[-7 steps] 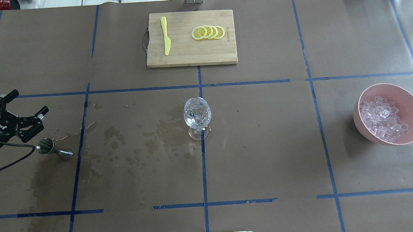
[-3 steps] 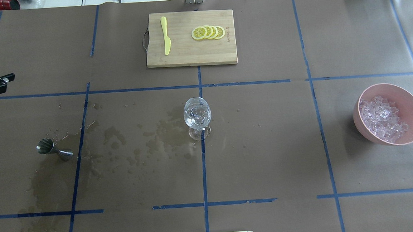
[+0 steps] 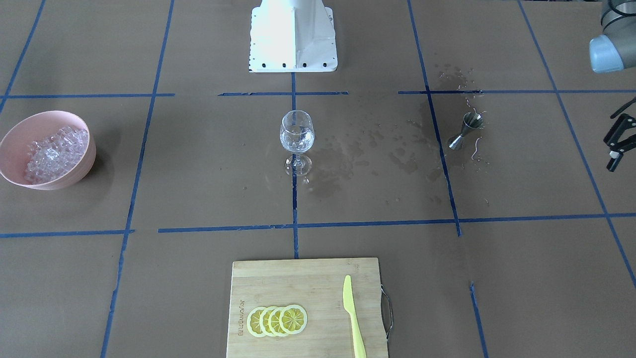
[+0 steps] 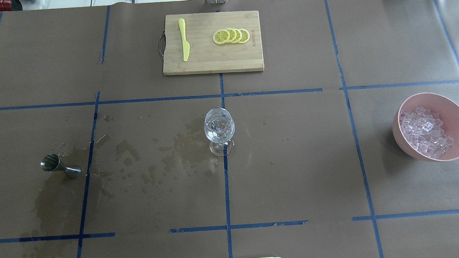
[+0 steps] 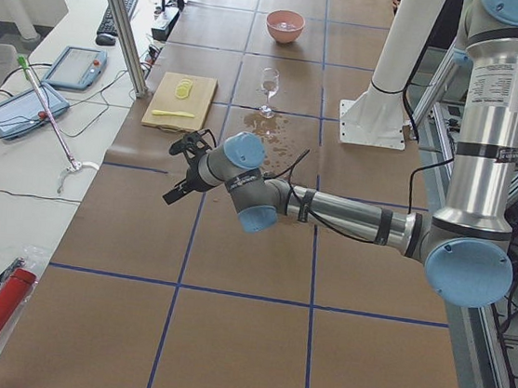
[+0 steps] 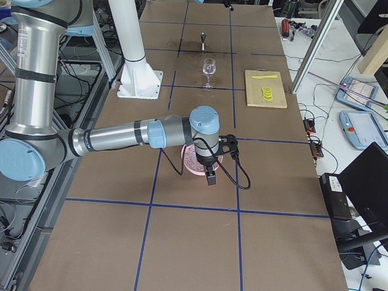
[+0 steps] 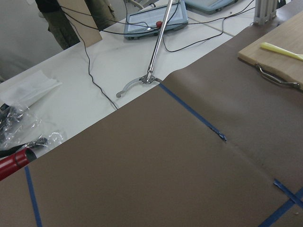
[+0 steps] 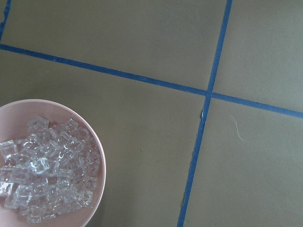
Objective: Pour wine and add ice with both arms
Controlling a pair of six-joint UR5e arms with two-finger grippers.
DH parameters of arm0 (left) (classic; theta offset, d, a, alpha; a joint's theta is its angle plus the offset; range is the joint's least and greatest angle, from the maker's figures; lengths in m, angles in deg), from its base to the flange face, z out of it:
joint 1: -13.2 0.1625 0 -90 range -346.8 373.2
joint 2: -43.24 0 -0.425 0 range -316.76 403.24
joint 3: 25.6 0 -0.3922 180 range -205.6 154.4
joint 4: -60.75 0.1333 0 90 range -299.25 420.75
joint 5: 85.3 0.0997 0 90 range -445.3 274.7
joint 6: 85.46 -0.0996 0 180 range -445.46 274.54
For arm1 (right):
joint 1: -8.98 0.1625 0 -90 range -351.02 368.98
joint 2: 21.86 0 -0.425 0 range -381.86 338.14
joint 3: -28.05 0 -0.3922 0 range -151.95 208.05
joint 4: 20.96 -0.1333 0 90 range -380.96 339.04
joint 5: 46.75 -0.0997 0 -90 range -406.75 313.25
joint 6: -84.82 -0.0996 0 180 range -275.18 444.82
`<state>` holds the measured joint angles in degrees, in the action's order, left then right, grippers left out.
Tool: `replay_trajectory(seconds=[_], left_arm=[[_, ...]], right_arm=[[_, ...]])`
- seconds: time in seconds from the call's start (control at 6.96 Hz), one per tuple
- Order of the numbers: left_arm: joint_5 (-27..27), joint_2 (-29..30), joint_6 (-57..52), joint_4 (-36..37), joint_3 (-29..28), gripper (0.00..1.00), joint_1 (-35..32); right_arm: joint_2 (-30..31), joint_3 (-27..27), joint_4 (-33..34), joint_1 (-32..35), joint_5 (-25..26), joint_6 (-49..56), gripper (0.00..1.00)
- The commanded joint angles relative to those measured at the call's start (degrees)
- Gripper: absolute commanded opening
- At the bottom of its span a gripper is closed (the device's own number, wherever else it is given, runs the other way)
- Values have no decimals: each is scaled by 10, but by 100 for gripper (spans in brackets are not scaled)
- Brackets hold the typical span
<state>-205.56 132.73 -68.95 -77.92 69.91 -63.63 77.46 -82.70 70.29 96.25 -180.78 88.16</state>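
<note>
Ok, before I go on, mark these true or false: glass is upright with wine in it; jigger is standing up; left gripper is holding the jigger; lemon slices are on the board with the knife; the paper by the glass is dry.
1. The glass stands upright with clear wine in it. True.
2. The jigger is standing up. False: it lies on its side.
3. The left gripper holds the jigger. False: it is open and empty, well away from the jigger.
4. The lemon slices lie on the cutting board with the knife. True.
5. The paper by the glass is dry. False: wet patches spread from the glass towards the jigger.
</note>
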Motion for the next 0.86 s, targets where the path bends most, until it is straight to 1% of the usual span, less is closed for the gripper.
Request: replay_trajectory(seconds=[0.0,0.14,0.29,0.43,0.58,0.72], left_arm=[[-20,0,-2,202,1,100,-23],[-30,0,-11,267,9,100,-40],[-44,-18,-29,282,7,100,-52],[-72,-30,-32,328,5,100,-53],[-104,-56,-35,377,13,100,-54],[-150,-86,-35,386,14,100,-60]], right_arm=[[3,-2,0,0,0,0,100],[3,-2,0,0,0,-1,100],[3,-2,0,0,0,-1,100],[3,-3,0,0,0,-1,100],[3,-3,0,0,-1,-2,100],[3,-4,0,0,-1,-2,100]])
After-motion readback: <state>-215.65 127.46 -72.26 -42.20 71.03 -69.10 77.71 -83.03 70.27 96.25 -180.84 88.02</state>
